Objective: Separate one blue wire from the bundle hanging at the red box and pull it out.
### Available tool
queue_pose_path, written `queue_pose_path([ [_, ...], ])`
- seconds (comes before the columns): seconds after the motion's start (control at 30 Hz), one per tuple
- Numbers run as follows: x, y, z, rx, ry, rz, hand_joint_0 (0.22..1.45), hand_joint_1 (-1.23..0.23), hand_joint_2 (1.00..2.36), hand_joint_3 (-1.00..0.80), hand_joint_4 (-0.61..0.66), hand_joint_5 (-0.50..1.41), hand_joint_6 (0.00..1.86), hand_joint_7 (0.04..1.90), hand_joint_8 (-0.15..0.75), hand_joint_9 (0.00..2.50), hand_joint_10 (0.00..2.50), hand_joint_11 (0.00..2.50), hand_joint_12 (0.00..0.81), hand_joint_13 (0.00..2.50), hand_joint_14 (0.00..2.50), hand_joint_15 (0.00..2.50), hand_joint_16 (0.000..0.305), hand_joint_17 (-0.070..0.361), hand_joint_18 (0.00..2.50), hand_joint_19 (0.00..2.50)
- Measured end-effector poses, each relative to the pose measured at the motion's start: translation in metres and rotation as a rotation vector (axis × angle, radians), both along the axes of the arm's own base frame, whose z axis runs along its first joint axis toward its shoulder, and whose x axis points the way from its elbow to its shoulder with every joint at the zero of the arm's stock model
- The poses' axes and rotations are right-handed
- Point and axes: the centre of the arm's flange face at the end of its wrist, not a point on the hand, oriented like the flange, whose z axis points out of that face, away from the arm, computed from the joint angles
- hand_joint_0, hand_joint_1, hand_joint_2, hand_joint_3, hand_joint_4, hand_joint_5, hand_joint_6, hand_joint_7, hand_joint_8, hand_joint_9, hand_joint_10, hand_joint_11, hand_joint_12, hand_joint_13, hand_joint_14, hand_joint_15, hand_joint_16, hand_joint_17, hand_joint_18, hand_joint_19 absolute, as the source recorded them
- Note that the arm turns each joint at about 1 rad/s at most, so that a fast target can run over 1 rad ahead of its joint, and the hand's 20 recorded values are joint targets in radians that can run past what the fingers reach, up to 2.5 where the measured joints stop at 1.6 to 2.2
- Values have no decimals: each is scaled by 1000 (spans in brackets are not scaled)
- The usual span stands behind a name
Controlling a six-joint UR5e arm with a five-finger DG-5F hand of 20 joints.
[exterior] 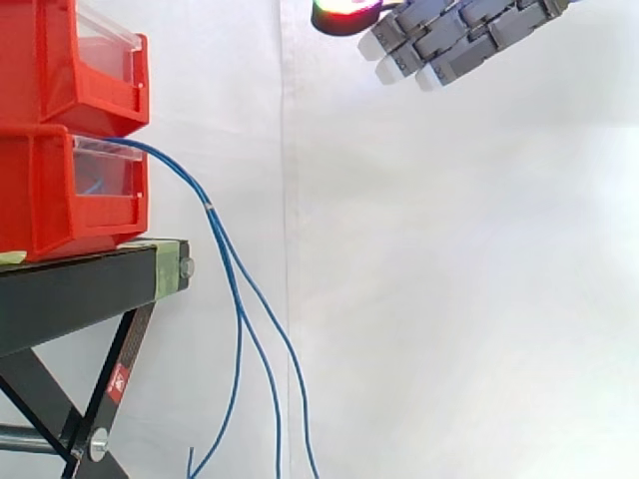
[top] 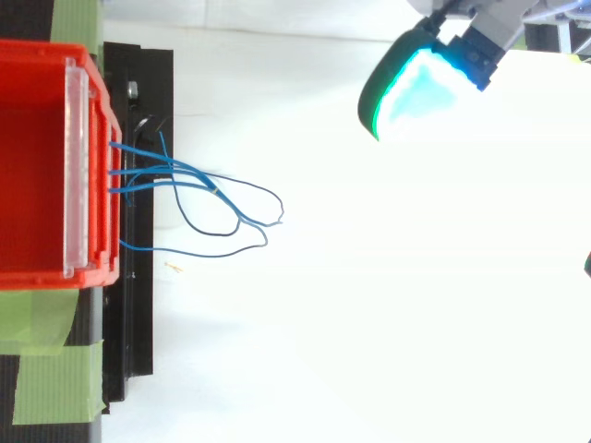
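Several thin blue wires [exterior: 240,319] leave the front of the lower red bin [exterior: 50,195], arch over the stand's edge and hang down past the bottom of the side view. From above, the blue wires [top: 214,191] spread in loops to the right of the red bin [top: 37,166]. My hand [exterior: 459,40] is high at the upper right, well away from the wires and above them, with its fingers fairly straight and nothing in them. A cyan-glowing fingertip [top: 417,92] shows in the top view.
A second red bin [exterior: 70,60] is stacked on the lower one. Both rest on a black stand [exterior: 90,279] with green tape [top: 55,378] on it. A white curtain backs the scene.
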Motion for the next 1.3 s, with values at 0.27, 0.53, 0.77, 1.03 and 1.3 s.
queue_pose_path([
  [0.27, 3, -2, -14, -148, 74, -11, 544, -732, 1000, -500, 222, -253, 502, 752, 288, 154, 0, 35, 392, 46, 5, 183, 61, 136, 0, 98],
  [0.53, 4, -11, -46, -273, 231, -82, 537, -720, 1000, -500, 233, -247, 502, 766, 294, 174, 0, 50, 395, 60, 4, 192, 61, 137, 0, 108],
  [0.77, 2, -10, -79, -273, 217, -85, 525, -738, 1000, -500, 251, -237, 501, 750, 309, 232, 0, 18, 413, 118, 4, 168, 63, 141, 8, 77],
  [1.03, 1, -9, -119, -221, 124, -109, 516, -718, 1000, -500, 257, -235, 502, 746, 314, 245, 0, 27, 418, 129, 4, 181, 63, 143, 23, 93],
  [1.3, 6, -7, -148, -199, 9, -171, 511, -706, 1000, -500, 258, -233, 501, 745, 320, 265, 0, 44, 420, 139, 4, 181, 64, 144, 36, 106],
])
